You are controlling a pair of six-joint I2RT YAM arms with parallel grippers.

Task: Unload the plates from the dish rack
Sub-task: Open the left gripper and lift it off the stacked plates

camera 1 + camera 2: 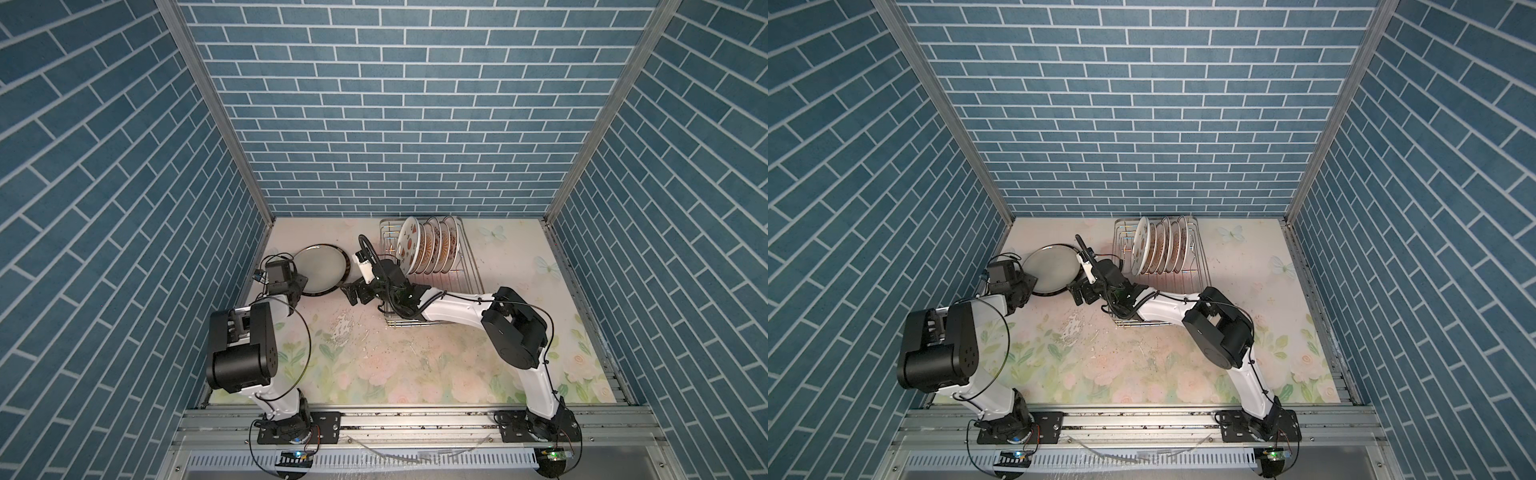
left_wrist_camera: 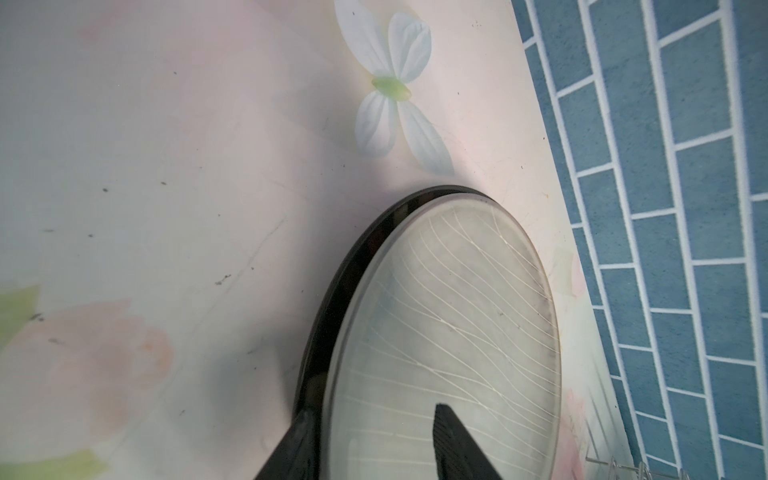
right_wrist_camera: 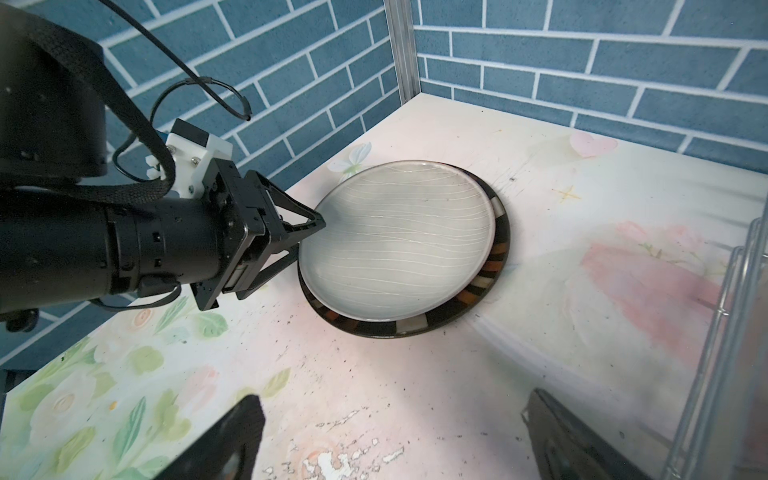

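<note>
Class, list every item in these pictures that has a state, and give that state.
Dish rack: partly loaded.
Racked plates: upright on edge in the rack.
Dark-rimmed plate: flat on the table, underneath.
Grey plate: face up on the dark-rimmed plate.
Left gripper: fingers closed on the grey plate's rim.
Right gripper: open, empty.

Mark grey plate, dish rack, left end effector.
grey plate (image 3: 399, 245): right wrist view, centre.
dish rack (image 1: 388, 239): in a top view, bare back wires.
left end effector (image 3: 311, 237): right wrist view, between fingertips.
</note>
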